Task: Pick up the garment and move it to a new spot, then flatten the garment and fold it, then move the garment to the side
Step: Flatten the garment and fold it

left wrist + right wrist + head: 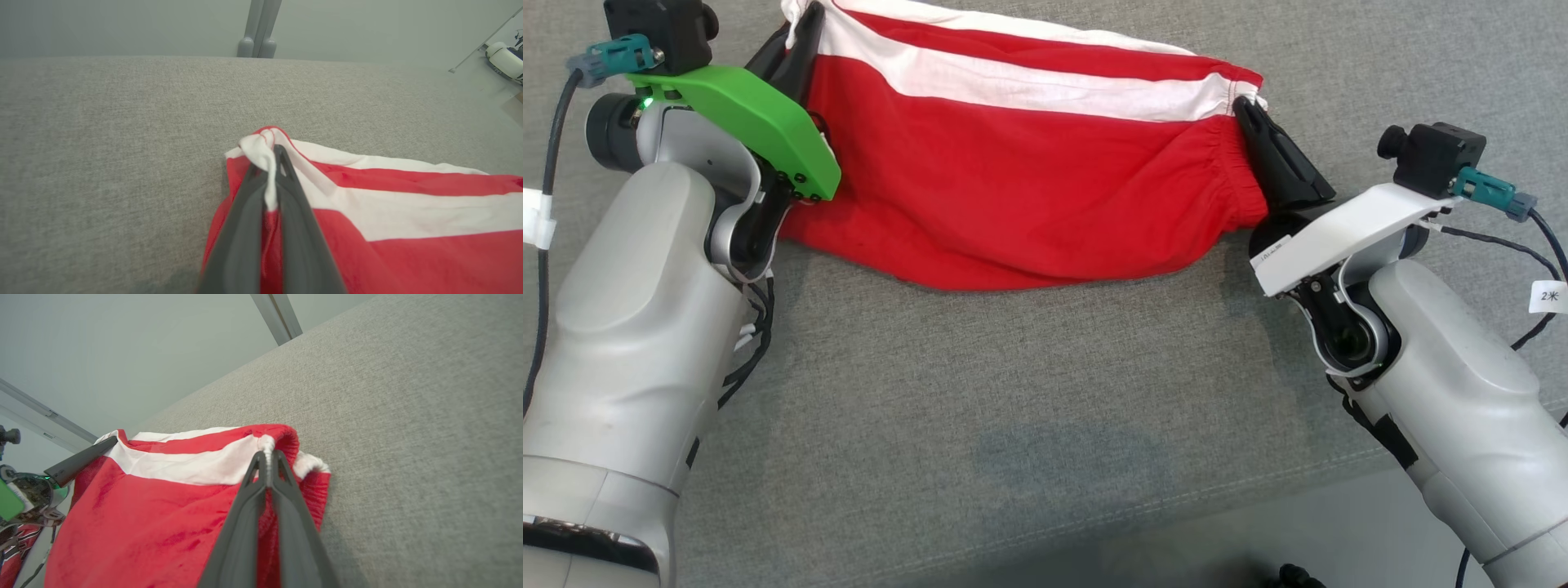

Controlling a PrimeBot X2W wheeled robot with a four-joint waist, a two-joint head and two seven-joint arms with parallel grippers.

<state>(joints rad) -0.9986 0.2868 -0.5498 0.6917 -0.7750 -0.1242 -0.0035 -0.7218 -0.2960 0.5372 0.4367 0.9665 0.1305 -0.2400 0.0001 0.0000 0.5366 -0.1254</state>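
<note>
Grey fabric surface (1045,367), pale floor (1339,531)

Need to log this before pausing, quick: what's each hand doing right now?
Left hand: closed, pinching one end of the garment.
Right hand: closed, pinching the garment's other end.

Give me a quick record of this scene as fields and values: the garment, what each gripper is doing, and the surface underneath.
garment: red with white stripes, stretched sideways between both arms, lower edge sagging
left gripper: shut on the garment's left corner, white cloth bunched at its tips
right gripper: shut on the garment's right corner
grey fabric surface: lies under the garment
garment touching surface: cannot tell
</note>
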